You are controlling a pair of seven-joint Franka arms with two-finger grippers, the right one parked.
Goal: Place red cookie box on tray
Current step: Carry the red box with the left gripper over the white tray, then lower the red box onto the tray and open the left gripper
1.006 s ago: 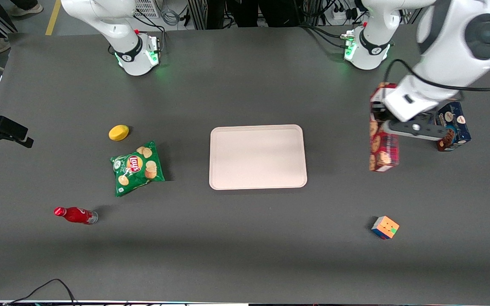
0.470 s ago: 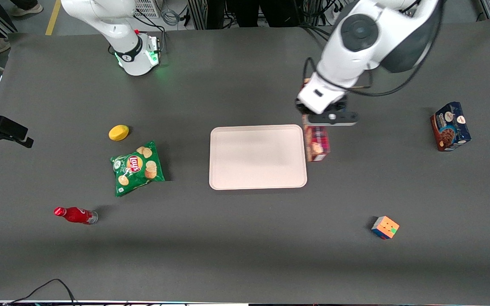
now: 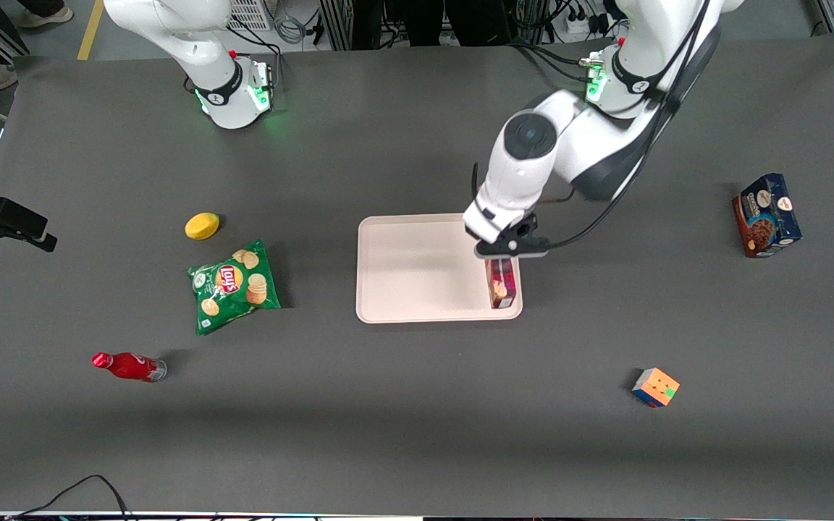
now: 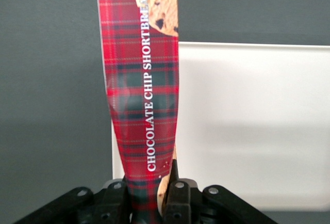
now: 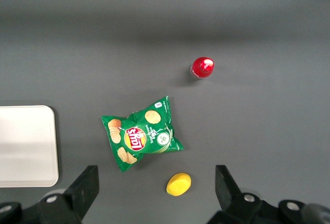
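**Entry: red cookie box, carried over to the tray**

- Red cookie box [image 3: 502,283]: clamped between the fingers of the left gripper [image 4: 150,195]; a second ago it was held just beside the blue and brown cookie box [image 3: 767,214], and is now brought over the tray [image 3: 417,289], at the tray's edge toward the working arm.
- Contact with the tray floor: cannot be told.
- Status: transport judged nearly complete; lowering and release outstanding.

White glossy arm [image 3: 533,166], black tool [image 3: 512,248], black cables
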